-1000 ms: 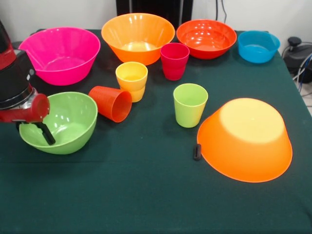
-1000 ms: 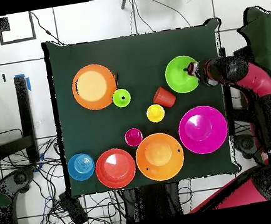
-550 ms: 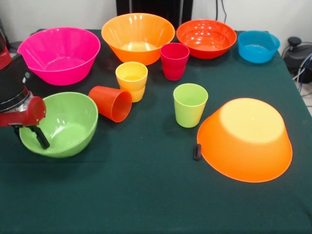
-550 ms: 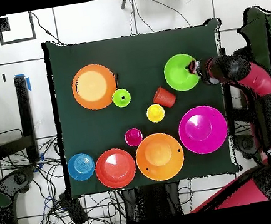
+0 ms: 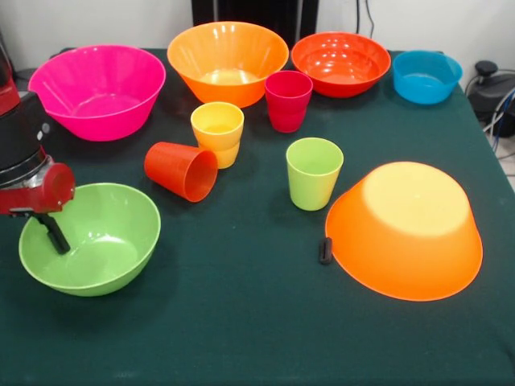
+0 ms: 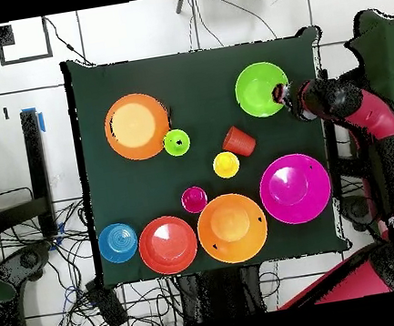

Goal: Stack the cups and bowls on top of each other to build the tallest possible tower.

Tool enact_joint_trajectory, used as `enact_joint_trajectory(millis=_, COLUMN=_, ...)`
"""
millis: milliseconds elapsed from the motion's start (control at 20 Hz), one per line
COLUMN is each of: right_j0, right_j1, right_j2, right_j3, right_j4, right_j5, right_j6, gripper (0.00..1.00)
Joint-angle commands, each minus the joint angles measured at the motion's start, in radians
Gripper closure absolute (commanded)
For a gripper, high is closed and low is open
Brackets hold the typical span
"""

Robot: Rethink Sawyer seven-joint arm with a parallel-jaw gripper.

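Observation:
My gripper (image 5: 48, 229) (image 6: 278, 95) is shut on the left rim of the lime green bowl (image 5: 105, 241) (image 6: 258, 89), with one black finger inside it. An orange-red cup (image 5: 181, 170) (image 6: 238, 140) lies on its side beside that bowl. Yellow (image 5: 217, 133), crimson (image 5: 288, 100) and lime green (image 5: 313, 172) cups stand upright mid-table. One large orange bowl (image 5: 406, 229) (image 6: 136, 126) lies upside down at the right. Along the far edge stand the pink bowl (image 5: 100, 88), an upright orange bowl (image 5: 228, 60), the red-orange bowl (image 5: 340, 63) and the blue bowl (image 5: 426, 76).
A small black piece (image 5: 325, 250) lies against the near left rim of the upside-down orange bowl. Dark green cloth (image 5: 241, 322) covers the table. Cables and a black device (image 5: 492, 88) sit off the table's right edge.
The lime green bowl has moved with my gripper toward the front camera, away from the pink bowl and the orange-red cup. Nothing else has shifted.

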Motion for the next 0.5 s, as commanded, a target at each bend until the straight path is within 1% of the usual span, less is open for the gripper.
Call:
enact_joint_trajectory(millis=50, right_j0=0.018, right_j1=-0.002, right_j2=-0.026, right_j3=0.043, right_j4=-0.102, right_j5=-0.047, right_j6=-0.256, gripper=1.0)
enact_joint_trajectory(millis=250, right_j0=0.031, right_j1=-0.068, right_j2=-0.041, right_j3=0.084, right_j4=-0.09, right_j5=-0.012, right_j6=-0.211, gripper=1.0)
enact_joint_trajectory(millis=350, right_j0=0.033, right_j1=-0.104, right_j2=-0.046, right_j3=0.12, right_j4=-0.083, right_j5=-0.014, right_j6=-0.175, gripper=1.0)
enact_joint_trajectory(millis=500, right_j0=0.033, right_j1=-0.195, right_j2=-0.057, right_j3=0.219, right_j4=-0.075, right_j5=-0.047, right_j6=-0.096, gripper=1.0)
